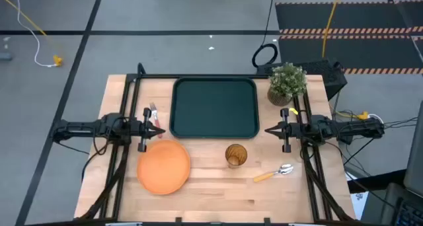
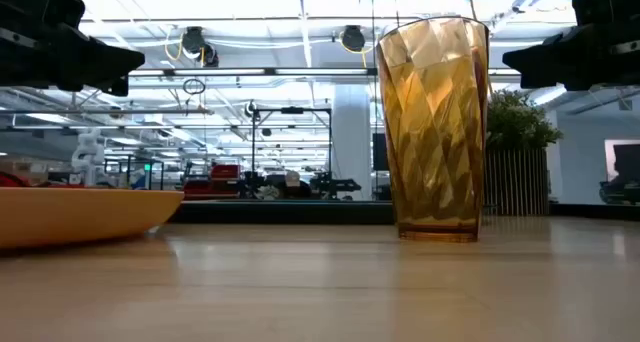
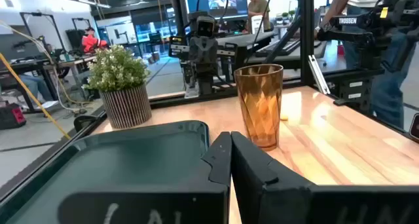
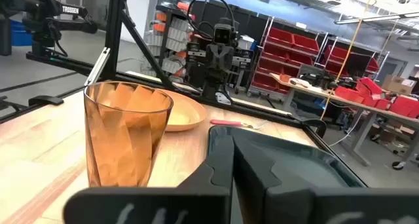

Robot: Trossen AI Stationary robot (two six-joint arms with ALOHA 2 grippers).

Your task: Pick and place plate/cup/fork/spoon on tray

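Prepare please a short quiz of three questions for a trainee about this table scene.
1. True or false: the tray is empty.
2. Which item lies nearest the left gripper? A) spoon B) fork C) cup
3. Fill in: the plant stands beside the tray's far ____ corner.

Key
1. True; the plate, cup, fork and spoon all sit on the table.
2. B; the fork lies just beyond the left gripper, between it and the tray.
3. Right, on the side of the right gripper. Both grippers are shut, flanking the tray.
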